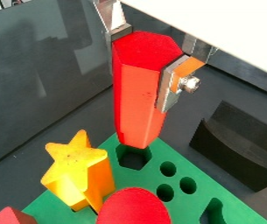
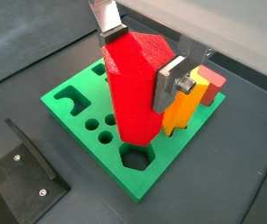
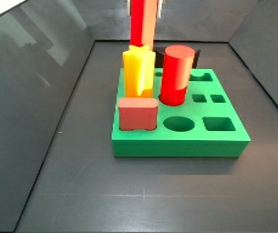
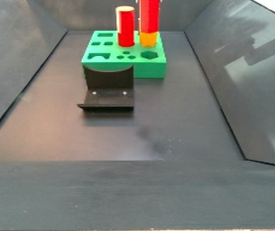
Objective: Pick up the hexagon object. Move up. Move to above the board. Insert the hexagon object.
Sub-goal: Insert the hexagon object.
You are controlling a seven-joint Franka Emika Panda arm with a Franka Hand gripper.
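Note:
My gripper (image 1: 145,57) is shut on the hexagon object (image 1: 138,92), a tall bright red faceted peg, and holds it upright by its top. In both wrist views its lower end hangs just above a hexagonal hole (image 1: 132,159) near a corner of the green board (image 1: 200,208). The peg (image 2: 133,92), the hole (image 2: 136,157) and the board (image 2: 71,98) show the same, with the gripper (image 2: 142,61) on the peg's top. In both side views the peg (image 3: 139,23) (image 4: 151,16) stands over the board (image 3: 214,136) (image 4: 104,56), and the gripper is cut off at the frame's edge.
On the board stand a yellow star peg (image 3: 136,71) (image 1: 77,171), a round red cylinder (image 3: 177,73) (image 4: 125,27) and a reddish-brown cube (image 3: 138,114). The dark fixture (image 4: 107,95) (image 2: 18,179) stands on the floor beside the board. Grey walls enclose the floor.

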